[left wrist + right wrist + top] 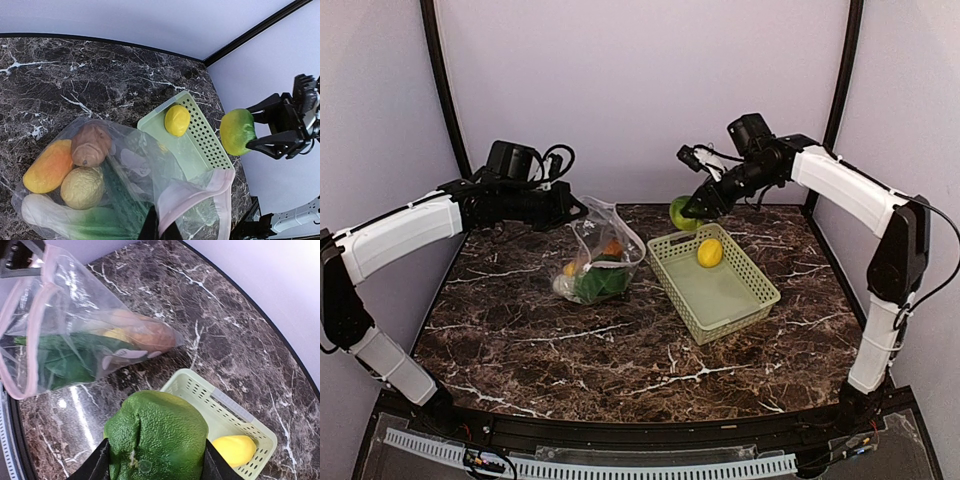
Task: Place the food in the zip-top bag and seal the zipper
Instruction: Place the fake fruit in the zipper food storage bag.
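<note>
1. Pinching the zipper [192, 189] with the left gripper [578, 210], jaws shut tight on the pink strip. Lifting that edge so the zip-top bag [605, 255] gapes open for more food.
2. Lying inside the bag, on the table [620, 350] left of the middle: bok choy [65, 220], orange-yellow piece [47, 167], red-brown piece [90, 145], pale yellow piece [82, 187].
3. Squeezing the green pepper [156, 435] with the right gripper [692, 208], jaws about half wide around its fat sides. Held up in the air over the far left corner of the basket [753, 261], just right of the bag, high enough to clear the rim.
4. Not packed yet: the lemon [710, 252], resting in the far end of the basket.
5. Likely next: carrying the pepper left into the open mouth. No sealing yet.
</note>
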Action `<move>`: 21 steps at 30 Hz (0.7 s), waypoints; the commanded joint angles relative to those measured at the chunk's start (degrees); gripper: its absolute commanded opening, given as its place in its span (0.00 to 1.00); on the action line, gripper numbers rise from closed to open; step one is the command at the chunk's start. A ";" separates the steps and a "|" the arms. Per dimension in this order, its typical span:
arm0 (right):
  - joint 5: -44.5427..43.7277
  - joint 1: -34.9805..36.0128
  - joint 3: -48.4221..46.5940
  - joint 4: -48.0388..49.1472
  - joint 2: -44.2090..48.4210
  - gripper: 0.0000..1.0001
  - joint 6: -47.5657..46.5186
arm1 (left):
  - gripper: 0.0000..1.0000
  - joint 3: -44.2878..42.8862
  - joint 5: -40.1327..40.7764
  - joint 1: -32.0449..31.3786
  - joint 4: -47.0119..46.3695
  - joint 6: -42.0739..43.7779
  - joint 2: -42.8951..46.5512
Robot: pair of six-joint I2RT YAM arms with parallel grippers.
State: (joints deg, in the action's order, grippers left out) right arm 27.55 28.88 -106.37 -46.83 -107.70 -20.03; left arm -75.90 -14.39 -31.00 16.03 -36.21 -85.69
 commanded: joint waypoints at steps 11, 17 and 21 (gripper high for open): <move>20.35 10.48 -8.50 -0.49 2.81 0.45 2.67 | 0.01 -6.21 -5.62 -0.79 -2.19 0.12 -4.62; 19.60 14.22 -12.12 -0.65 -1.65 0.45 3.62 | 0.01 -8.63 -7.43 -1.49 -1.30 0.98 -5.68; 14.85 14.75 -15.01 -0.55 -5.22 0.45 3.58 | 0.01 -10.13 -9.07 -2.42 -0.77 2.30 -5.80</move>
State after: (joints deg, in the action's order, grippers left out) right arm 46.26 43.29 -118.48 -47.92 -108.64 -17.19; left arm -83.50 -20.91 -32.34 14.87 -35.90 -91.37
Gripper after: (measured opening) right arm 0.499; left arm 0.011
